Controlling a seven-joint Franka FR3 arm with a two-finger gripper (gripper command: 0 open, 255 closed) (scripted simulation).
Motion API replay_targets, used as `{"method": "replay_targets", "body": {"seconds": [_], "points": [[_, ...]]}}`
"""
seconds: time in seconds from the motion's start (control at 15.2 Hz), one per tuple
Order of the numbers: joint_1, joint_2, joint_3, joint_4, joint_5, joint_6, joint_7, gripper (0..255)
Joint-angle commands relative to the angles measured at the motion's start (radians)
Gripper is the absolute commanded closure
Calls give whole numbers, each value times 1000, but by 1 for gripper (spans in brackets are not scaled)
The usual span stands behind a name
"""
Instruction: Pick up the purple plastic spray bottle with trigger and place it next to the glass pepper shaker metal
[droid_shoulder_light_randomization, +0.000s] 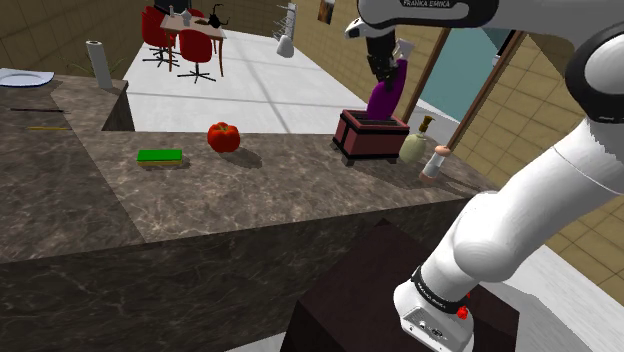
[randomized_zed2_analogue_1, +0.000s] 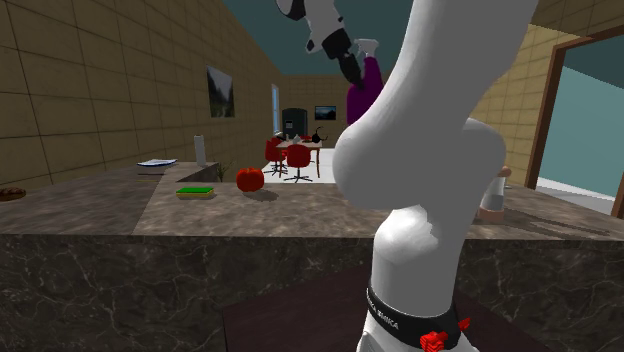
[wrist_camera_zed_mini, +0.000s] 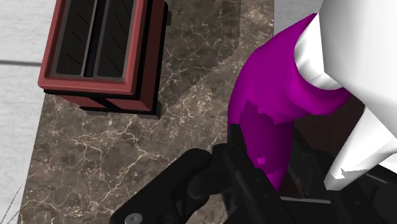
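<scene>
Shoulder view: claw (droid_shoulder_light_randomization: 384, 68) clamped on purple spray bottle (droid_shoulder_light_randomization: 384, 98), in air above red toaster (droid_shoulder_light_randomization: 371, 135) at counter (droid_shoulder_light_randomization: 280, 185) far edge. Pepper shaker (droid_shoulder_light_randomization: 436, 160) right of toaster, near edge. Open counter left of toaster.
Second exterior view: bottle high over counter.
Wrist view: black fingers clasp bottle; bare counter beside toaster.

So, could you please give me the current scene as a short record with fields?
gripper: shut on the purple spray bottle
bottle position: in the air above the dark marble counter, near the red toaster
target: pepper shaker, upright on the counter beside an olive bottle, on the shoulder view's right of the toaster
other items: red vegetable, green flat block
placed: not yet
</scene>
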Motion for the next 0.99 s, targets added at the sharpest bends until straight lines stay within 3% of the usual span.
{"method": "replay_targets", "body": {"seconds": [0.0, 0.92], "points": [[-19, -42, -25, -43, -20, 24, -36, 255], [-147, -180, -243, -168, -153, 197, -298, 255]]}}
